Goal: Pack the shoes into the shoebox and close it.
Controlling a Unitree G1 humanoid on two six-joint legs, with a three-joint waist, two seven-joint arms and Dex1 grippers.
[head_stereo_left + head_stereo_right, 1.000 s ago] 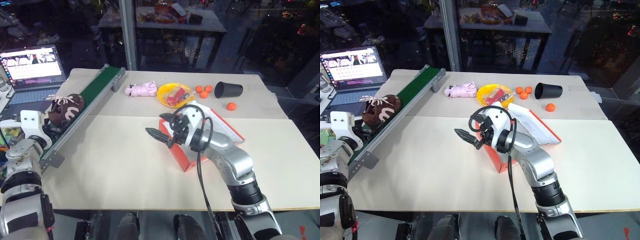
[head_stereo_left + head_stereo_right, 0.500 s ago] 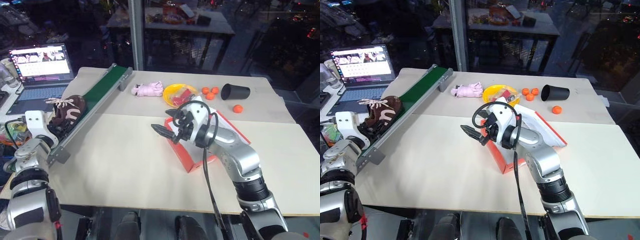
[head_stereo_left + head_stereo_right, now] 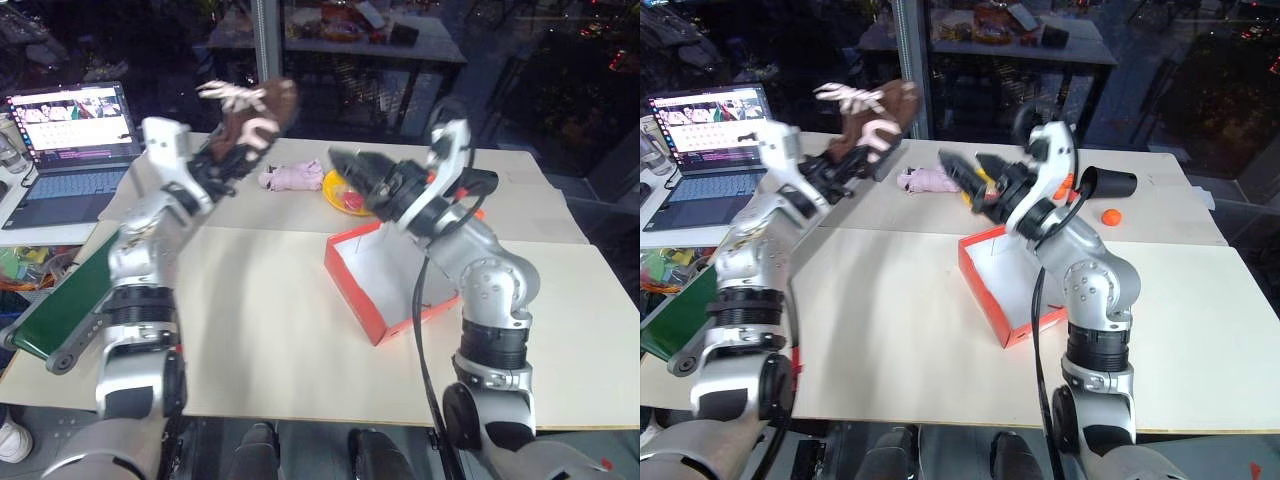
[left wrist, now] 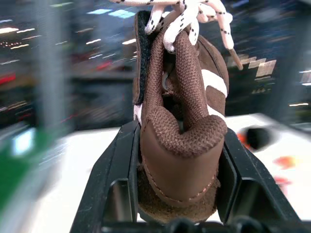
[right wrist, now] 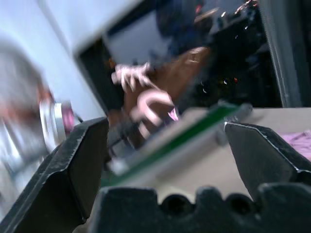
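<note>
Left end effector (image 4: 177, 204) clamps a brown shoe (image 4: 180, 141) aloft; right end effector (image 3: 975, 180), fingers spread wide, hovers above the open shoebox (image 3: 385, 275) on the surface (image 3: 250, 320).

Legible text: none. The laptop (image 3: 68, 130), just off the worktop's (image 3: 260, 320) far left corner, has a lit screen with rows of content too small to read. The brown shoe (image 4: 181, 121) bears a white side mark, not a readable letter or brand name.
</note>
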